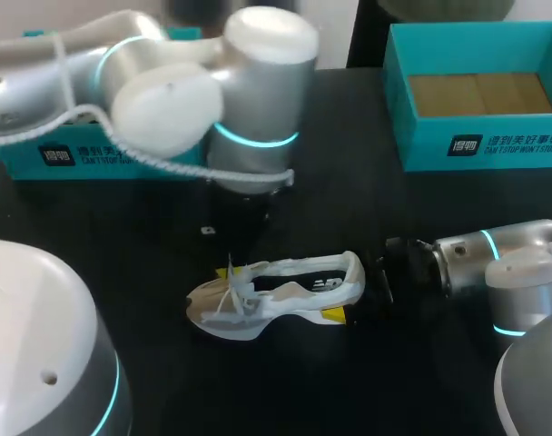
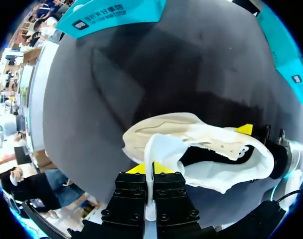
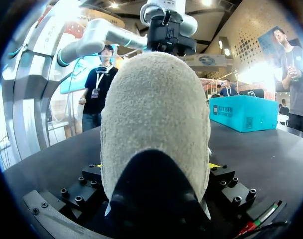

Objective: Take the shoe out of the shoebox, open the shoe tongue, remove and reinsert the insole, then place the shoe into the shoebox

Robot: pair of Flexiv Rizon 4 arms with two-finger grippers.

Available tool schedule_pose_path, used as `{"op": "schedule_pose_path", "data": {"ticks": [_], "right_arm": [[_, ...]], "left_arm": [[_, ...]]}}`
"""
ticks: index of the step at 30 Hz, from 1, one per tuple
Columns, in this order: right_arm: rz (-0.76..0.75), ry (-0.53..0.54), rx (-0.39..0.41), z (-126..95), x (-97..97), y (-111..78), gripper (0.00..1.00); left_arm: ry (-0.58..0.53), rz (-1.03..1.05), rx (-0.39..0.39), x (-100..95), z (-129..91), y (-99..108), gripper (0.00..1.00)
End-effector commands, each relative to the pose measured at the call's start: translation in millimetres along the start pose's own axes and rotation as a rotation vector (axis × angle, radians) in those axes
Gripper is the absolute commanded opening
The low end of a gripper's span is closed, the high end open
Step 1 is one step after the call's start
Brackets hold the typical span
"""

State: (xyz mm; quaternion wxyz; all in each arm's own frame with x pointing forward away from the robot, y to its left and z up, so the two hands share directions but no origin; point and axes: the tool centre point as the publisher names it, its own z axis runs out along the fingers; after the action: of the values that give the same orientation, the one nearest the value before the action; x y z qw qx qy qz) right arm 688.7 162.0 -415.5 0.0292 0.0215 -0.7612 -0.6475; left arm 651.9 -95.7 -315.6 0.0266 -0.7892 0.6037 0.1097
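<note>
Shoe (image 1: 276,295): white, out of both boxes, about the middle of the table (image 1: 122,236) and a little toward the near edge, toe toward the left edge, heel toward the right. You see its opening from the head view, dark lining inside. Your left arm (image 1: 212,82) comes in from the far left and stands over the laced end. Left gripper (image 2: 151,168): fingers (image 2: 130,186) pressed nearly together, pinching a thin white strip that rises from the shoe's throat. You cannot tell tongue from lace here; the strip runs straight back between the two black finger blocks. Your right arm (image 1: 503,263) lies low along the table from the right edge. Right gripper (image 3: 154,167): spread wide around the heel, one finger against each side, so it clamps the shoe from behind. The fuzzy heel fills that wrist view, with a sliver of yellow tip showing at either flank. One yellow tip (image 1: 335,315) shows at the heel in the head view. Right shoebox (image 1: 480,145): teal, open, at the far right corner, brown card inside. Left shoebox (image 1: 40,159): teal, at the far left corner, mostly hidden behind the left arm.
</note>
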Motion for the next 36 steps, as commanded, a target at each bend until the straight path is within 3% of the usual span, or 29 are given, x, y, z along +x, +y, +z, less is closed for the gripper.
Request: {"op": "schedule_pose_path", "data": {"ticks": [1,11,21,22,25,36], "right_arm": [[0.001,0.000,0.004,1,-1.2,-0.6,0.00],[0.001,0.000,0.004,1,-1.2,-0.6,0.00],[0.001,0.000,0.004,1,-1.2,-0.6,0.00],[0.001,0.000,0.004,1,-1.2,-0.6,0.00],[0.001,0.000,0.004,1,-1.2,-0.6,0.00],[0.001,0.000,0.004,1,-1.2,-0.6,0.00]], "left_arm": [[0.289,-0.123,0.002,-5.8,12,3,0.00],[0.321,-0.101,-0.003,-6.3,22,-1,0.00],[0.283,-0.074,0.000,-9.7,43,-1,0.00],[0.277,-0.071,-0.002,-9.9,45,-1,0.03],[0.263,-0.067,-0.002,-10.7,50,0,0.26],[0.251,-0.053,0.017,-26.6,46,5,0.49]]}}
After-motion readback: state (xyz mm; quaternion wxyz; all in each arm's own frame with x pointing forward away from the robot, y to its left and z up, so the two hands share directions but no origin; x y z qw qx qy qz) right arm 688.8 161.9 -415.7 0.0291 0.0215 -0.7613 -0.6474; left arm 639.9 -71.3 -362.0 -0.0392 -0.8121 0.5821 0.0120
